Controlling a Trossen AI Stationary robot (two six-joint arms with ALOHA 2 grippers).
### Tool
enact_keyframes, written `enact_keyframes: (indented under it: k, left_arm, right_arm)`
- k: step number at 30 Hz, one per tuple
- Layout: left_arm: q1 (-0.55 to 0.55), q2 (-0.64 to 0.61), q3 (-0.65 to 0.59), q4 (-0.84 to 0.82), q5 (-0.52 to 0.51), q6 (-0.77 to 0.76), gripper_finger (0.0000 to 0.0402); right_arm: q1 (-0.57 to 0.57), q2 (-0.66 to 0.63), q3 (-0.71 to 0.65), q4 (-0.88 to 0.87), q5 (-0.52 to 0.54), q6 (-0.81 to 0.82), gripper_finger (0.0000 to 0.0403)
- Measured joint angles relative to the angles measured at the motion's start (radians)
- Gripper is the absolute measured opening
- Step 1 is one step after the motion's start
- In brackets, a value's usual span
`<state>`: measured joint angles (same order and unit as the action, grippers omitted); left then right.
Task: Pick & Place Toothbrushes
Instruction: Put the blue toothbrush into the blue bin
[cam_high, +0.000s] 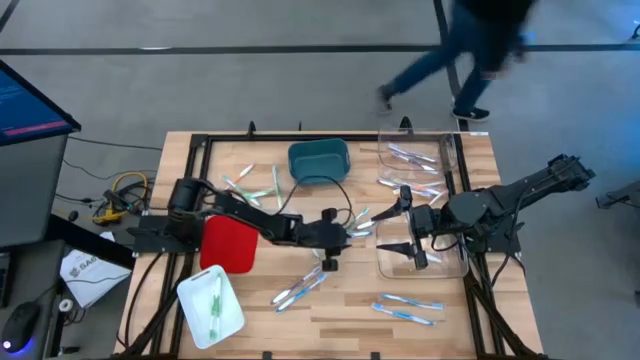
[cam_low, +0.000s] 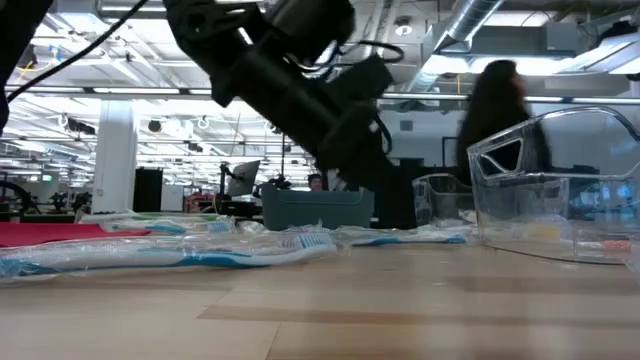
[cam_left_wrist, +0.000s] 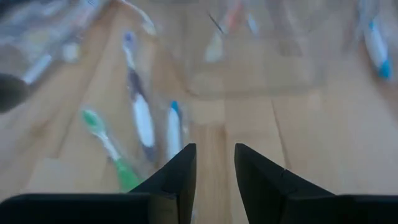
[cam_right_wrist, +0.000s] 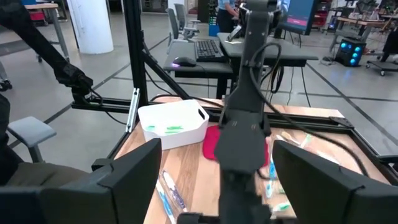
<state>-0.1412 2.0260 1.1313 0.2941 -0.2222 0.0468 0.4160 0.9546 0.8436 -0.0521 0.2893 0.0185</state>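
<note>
Toothbrushes lie scattered on the wooden table (cam_high: 330, 320): a group by the far left (cam_high: 250, 185), a pair near the middle (cam_high: 300, 285), two near the front (cam_high: 405, 305). My left gripper (cam_high: 345, 232) hovers low at the table's centre, open, with bare wood between its fingers (cam_left_wrist: 214, 180). Just ahead of it lie a green toothbrush (cam_left_wrist: 109, 146), a purple-and-white one (cam_left_wrist: 140, 112) and a blue one (cam_left_wrist: 174, 127). My right gripper (cam_high: 392, 228) stands wide open above the table's right half, holding nothing, and faces the left arm (cam_right_wrist: 245, 143).
A teal bin (cam_high: 318, 160) stands at the far centre, a red mat (cam_high: 228, 242) under the left arm, and a white bin (cam_high: 210, 305) with green toothbrushes at the near left. Clear containers (cam_high: 415, 165) (cam_high: 440, 262) stand on the right. A person (cam_high: 470, 50) walks past beyond the table.
</note>
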Motion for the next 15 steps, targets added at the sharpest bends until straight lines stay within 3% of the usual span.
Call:
enact_keyframes:
  k: [6,15]
  left_arm:
    - [-0.004,0.087,0.121,-0.119,0.002,0.026,0.0103]
    - [0.02,0.073,0.133,-0.141,-0.029,0.069,0.0103]
  right_arm:
    - [0.0,0.0,0.0,0.0,0.0,0.0,0.0301]
    - [0.0,0.0,0.0,0.0,0.0,0.0,0.0302]
